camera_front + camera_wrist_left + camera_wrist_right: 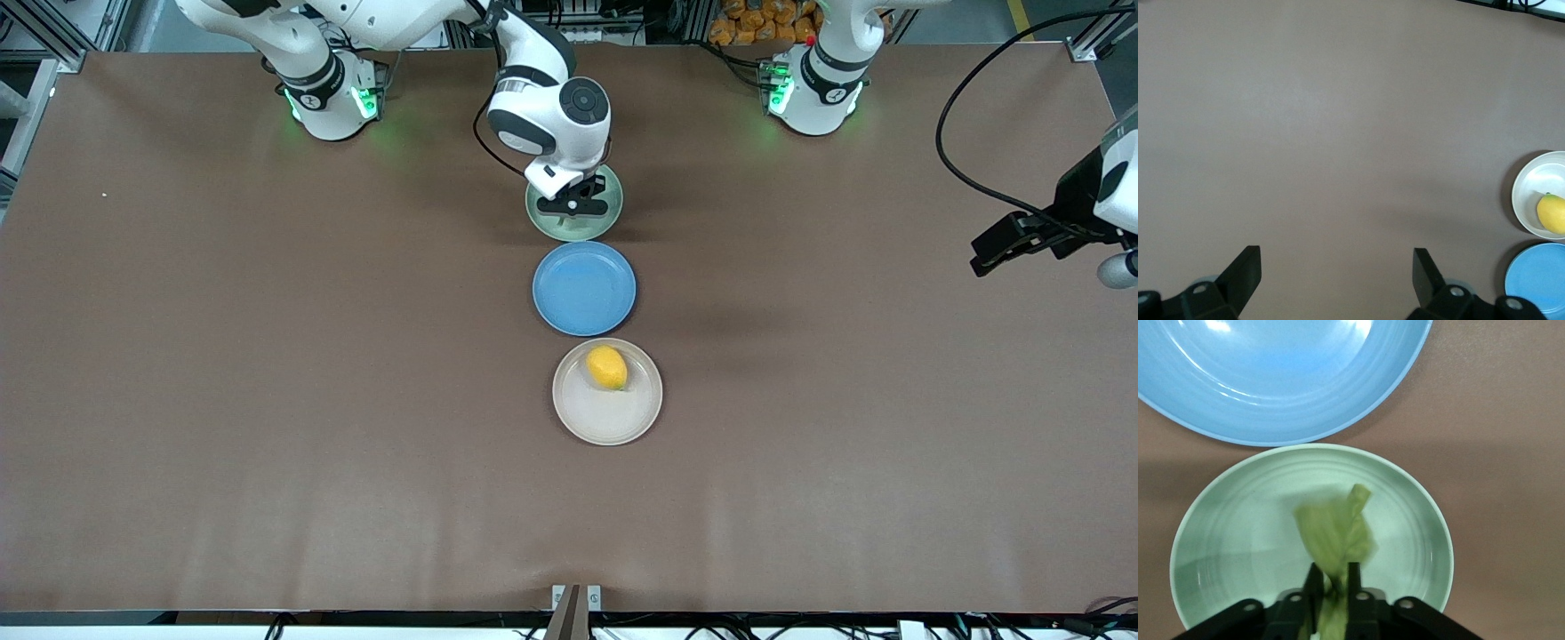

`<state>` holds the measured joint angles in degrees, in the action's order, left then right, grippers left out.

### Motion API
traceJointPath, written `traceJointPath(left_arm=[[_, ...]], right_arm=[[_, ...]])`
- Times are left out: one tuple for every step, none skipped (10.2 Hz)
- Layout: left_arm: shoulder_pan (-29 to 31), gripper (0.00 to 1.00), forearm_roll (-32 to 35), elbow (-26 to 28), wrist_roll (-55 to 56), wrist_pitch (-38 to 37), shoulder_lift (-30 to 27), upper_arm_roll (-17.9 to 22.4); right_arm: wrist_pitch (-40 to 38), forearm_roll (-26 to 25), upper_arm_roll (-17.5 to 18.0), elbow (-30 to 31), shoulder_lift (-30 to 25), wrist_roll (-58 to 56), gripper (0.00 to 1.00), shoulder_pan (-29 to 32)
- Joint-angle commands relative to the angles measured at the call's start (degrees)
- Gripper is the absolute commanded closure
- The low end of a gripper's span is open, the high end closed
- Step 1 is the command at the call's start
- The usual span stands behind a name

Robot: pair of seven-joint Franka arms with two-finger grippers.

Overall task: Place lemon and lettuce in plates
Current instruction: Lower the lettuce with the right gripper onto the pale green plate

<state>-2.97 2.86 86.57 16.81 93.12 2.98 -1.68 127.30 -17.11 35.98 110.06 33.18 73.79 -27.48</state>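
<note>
My right gripper (573, 209) hangs low over the pale green plate (551, 222), the plate farthest from the front camera. In the right wrist view its fingers (1333, 570) are shut on the lettuce (1338, 533), a wrinkly green leaf that dangles over the middle of that plate (1225, 520). The front view hides the lettuce under the gripper. The lemon (607, 367) lies in the cream-beige plate (607, 422), the plate nearest the front camera. Both also show in the left wrist view, the lemon (1553, 213) in the plate (1531, 180). My left gripper (991, 253) is open and empty (1336, 257), waiting over bare table at the left arm's end.
A blue plate (584, 289) sits empty between the two other plates, close to both. It also shows in the right wrist view (1271, 373) and the left wrist view (1538, 273). A black cable (956, 160) loops above the table by the left arm.
</note>
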Motion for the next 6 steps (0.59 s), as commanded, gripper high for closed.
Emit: traceJointPath(left_arm=[[1.5,0.00,-1.4,0.5,-1.7,-0.2,-1.3,-0.3],[2.2,0.00,-1.6,0.5,-1.7,0.0,-1.2,-0.2],[2.4,0.00,-1.7,0.4,-2.3,0.1,-1.2,-0.2],[2.4,0.00,-1.7,0.5,-2.4,0.1,-1.0,-0.2],[2.4,0.00,-1.8,0.5,-2.4,0.2,-1.1,-0.2],[2.4,0.00,-1.7,0.5,-2.4,0.2,-1.2,-0.2]], right_arm=[[-4.4,-1.4,0.6,-3.0,0.2,1.6,0.00,0.6],[-7.9,-1.3,1.3,-4.8,0.2,1.4,0.00,0.8],[-10.6,-1.2,2.2,-6.3,-0.3,1.0,0.00,2.0],[-12.4,-1.0,3.2,-6.5,-1.8,0.7,0.00,3.6],[-13.1,-0.6,3.5,-6.4,-3.7,-0.7,0.00,4.9],[-14.5,0.7,3.5,-6.4,-5.6,-2.8,0.00,6.5]])
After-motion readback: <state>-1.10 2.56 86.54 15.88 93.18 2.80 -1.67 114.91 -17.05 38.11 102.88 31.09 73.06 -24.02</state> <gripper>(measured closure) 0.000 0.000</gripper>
